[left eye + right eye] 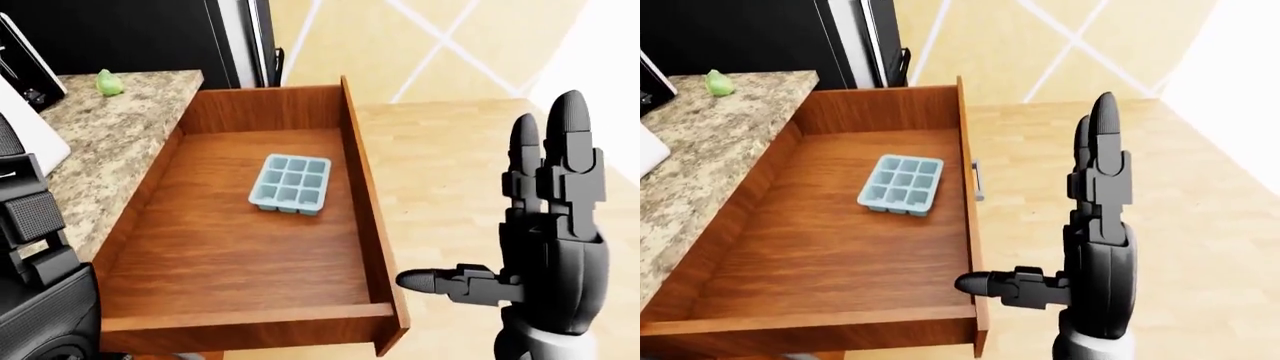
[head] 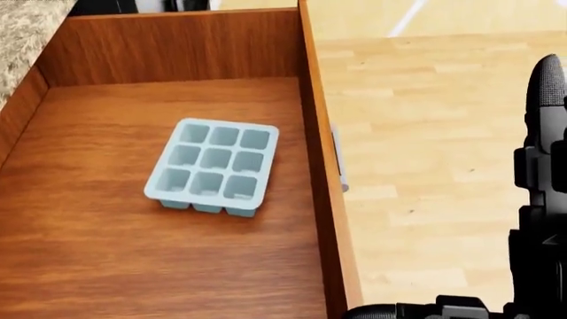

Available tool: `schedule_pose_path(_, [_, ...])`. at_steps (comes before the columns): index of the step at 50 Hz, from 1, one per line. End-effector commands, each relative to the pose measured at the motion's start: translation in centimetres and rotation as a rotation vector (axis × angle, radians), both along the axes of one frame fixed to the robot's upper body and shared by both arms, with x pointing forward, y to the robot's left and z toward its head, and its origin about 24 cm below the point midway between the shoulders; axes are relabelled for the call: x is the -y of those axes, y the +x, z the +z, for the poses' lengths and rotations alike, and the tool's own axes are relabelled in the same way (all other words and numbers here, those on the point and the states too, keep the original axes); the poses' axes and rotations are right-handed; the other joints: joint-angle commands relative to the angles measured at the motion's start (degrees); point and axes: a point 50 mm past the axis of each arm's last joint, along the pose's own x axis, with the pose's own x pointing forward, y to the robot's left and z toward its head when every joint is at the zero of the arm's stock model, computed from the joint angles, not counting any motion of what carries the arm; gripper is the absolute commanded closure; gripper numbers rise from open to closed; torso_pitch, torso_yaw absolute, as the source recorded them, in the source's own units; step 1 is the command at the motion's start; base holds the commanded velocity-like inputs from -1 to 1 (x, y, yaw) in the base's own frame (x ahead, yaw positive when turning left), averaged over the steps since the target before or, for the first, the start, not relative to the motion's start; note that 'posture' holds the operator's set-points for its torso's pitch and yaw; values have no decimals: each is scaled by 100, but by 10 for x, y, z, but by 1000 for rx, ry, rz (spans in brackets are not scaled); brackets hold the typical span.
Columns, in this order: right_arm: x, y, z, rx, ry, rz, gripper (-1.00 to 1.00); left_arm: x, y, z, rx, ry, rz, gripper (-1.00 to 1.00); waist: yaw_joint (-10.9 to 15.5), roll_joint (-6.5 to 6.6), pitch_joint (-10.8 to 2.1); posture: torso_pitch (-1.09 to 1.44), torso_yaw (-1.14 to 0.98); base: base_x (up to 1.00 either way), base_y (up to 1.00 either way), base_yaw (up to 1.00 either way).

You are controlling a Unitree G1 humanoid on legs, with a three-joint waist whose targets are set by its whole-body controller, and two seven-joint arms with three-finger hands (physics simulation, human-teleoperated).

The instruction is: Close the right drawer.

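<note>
No legible txt or labels.

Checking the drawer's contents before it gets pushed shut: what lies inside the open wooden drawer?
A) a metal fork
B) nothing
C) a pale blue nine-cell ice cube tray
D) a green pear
C: a pale blue nine-cell ice cube tray sits alone on the floor of the open wooden drawer, its cells arranged three by three.

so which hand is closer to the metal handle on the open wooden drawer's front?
Right. The right hand, fingers open and upright, stands right of the drawer front, on the handle's side. The left hand sits across the drawer, at the view's left edge.
</note>
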Motion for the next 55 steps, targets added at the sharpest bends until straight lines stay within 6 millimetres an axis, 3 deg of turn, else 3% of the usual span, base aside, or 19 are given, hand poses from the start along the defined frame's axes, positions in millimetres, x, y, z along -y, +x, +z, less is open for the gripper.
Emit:
schedule_pose_path(1, [-1, -7, 9, 72, -3, 8, -100, 1, -6, 7, 54, 15, -9, -100, -2, 9, -58, 0, 0, 0, 0, 0])
schedule_pose_path(12, [3, -9, 15, 87, 5, -5, -100, 2, -6, 7, 55, 15, -10, -100, -13, 4, -22, 0, 0, 0, 0, 0])
schedule_pose_path(23, [27, -14, 39, 116, -24, -81, -100, 3, -7, 5, 51, 17, -12, -100, 8, -8, 3, 0, 0, 0, 0, 0])
schedule_pose_path(28, [48, 1, 48, 90, -35, -119, -100, 2, -7, 6, 52, 16, -11, -100, 8, -28, 1, 0, 0, 0, 0, 0])
schedule_pose_path(32, [69, 24, 46, 67, -44, -164, -100, 2, -6, 6, 51, 16, -12, -100, 8, -43, 15, 0, 0, 0, 0, 0])
schedule_pose_path(35, [74, 36, 42, 19, -59, -182, -100, 2, -6, 6, 50, 16, -12, -100, 10, -52, 17, 0, 0, 0, 0, 0])
schedule_pose_path(41, [97, 87, -1, -150, -44, -226, -100, 2, -5, 6, 49, 15, -11, -100, -6, -43, 25, 0, 0, 0, 0, 0])
schedule_pose_path(46, [112, 128, -59, -320, -9, -249, -100, 2, -5, 6, 45, 16, -12, -100, 3, -61, -8, 0, 0, 0, 0, 0])
schedule_pose_path(51, [114, 149, -96, -398, 10, -237, -100, 2, -5, 6, 45, 17, -11, -100, 2, -36, -41, 0, 0, 0, 0, 0])
schedule_pose_path(55, [113, 155, -119, -453, 9, -234, -100, 2, -5, 7, 46, 17, -11, -100, 13, -11, -71, 0, 0, 0, 0, 0])
